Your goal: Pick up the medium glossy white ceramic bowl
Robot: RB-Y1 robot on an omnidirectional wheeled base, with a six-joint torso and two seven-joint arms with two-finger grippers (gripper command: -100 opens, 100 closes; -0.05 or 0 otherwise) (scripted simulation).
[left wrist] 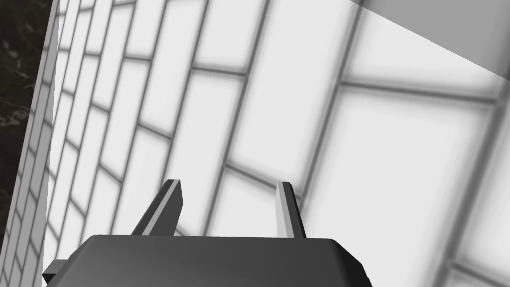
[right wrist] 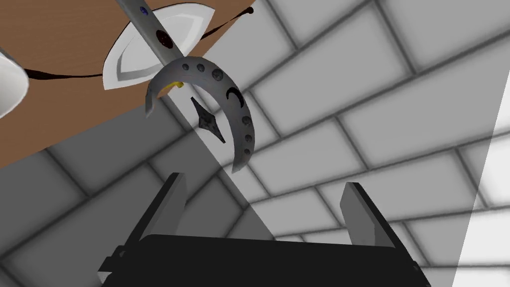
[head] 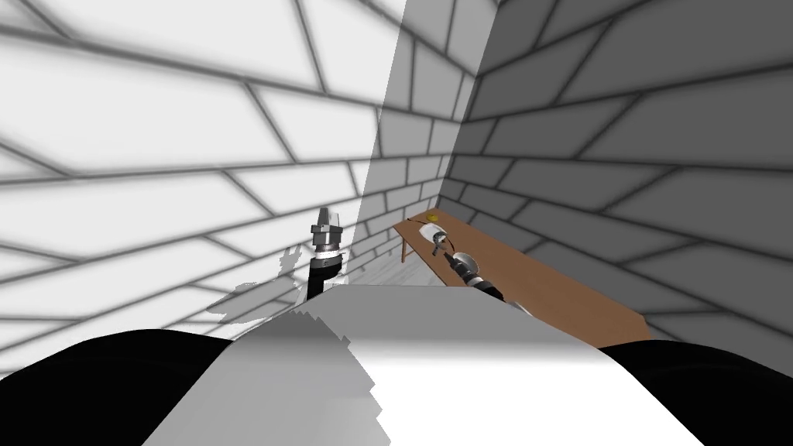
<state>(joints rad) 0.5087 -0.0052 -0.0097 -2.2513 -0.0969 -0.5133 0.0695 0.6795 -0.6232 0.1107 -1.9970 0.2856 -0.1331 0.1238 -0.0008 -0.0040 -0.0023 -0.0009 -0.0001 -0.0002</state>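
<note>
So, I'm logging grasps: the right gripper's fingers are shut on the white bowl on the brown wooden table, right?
No. The right gripper has its fingers open, apart from the white bowl on the brown wooden table. The right wrist view shows it.

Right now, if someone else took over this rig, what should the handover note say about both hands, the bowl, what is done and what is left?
Left hand: open, empty, pointing up at my left side.
Right hand: open, empty, stretched toward the brown table, touching nothing.
White bowl: on the table near its edge, beside the right hand. In the right wrist view, a grey crescent-shaped object on a rod lies ahead of the hand. A second white object is also on the table.
Done: right arm stretched out beside the bowl.
Left: bring the hand over to the bowl, grip it, lift it.
</note>
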